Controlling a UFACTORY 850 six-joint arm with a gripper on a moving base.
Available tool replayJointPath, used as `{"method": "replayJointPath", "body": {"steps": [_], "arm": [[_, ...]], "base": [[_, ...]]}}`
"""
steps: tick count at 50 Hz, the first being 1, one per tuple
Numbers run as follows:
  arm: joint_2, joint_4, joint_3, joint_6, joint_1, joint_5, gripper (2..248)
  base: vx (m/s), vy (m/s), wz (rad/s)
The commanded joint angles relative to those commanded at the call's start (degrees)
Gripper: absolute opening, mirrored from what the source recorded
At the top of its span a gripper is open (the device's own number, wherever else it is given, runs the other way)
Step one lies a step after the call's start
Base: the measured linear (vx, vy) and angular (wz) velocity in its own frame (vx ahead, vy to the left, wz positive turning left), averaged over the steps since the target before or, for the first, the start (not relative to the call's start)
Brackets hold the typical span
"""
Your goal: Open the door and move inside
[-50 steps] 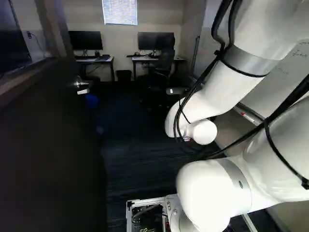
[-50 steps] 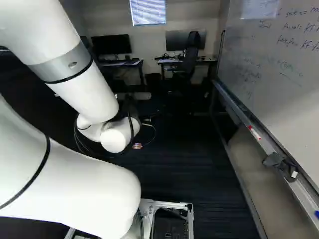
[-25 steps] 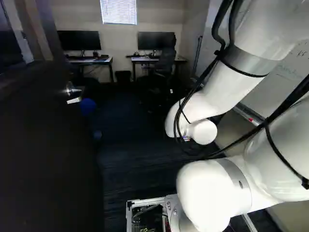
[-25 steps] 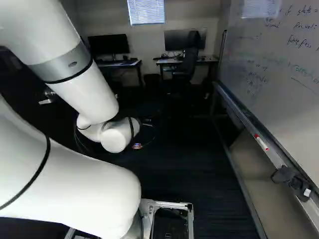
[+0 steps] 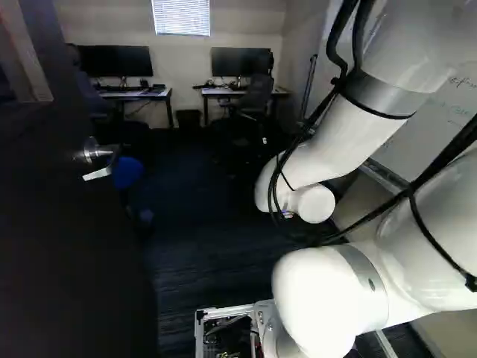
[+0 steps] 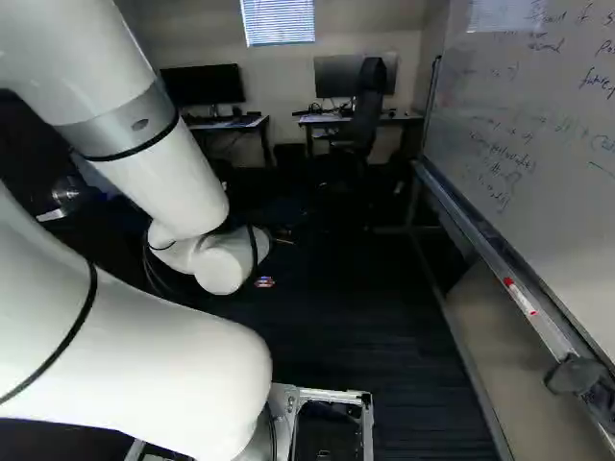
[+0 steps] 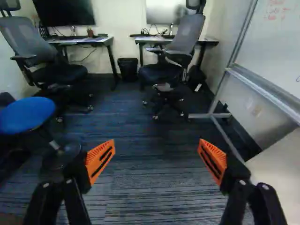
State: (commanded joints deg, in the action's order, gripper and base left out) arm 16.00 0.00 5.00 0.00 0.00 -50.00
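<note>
One door [image 5: 71, 253] stands open, two desks [image 5: 134, 95] beyond.

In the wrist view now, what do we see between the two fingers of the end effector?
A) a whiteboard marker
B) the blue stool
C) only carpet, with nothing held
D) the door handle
C: the two fingers of the end effector stand wide apart, and only the striped carpet shows between them.

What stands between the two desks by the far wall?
A black bin, between one desk and the other desk; the wrist view shows it.
</note>
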Motion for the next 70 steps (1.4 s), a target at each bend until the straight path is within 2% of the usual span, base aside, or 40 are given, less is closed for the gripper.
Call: {"method": "replayJointPath", "body": {"steps": [39, 70], "arm": [[0.00, 0.00, 0.00, 0.00, 0.00, 0.00, 247], [0.00, 0.00, 0.00, 0.00, 0.00, 0.00, 247]], "base": [[0.162, 0.002, -0.011], [0.027, 0.001, -0.002]]}}
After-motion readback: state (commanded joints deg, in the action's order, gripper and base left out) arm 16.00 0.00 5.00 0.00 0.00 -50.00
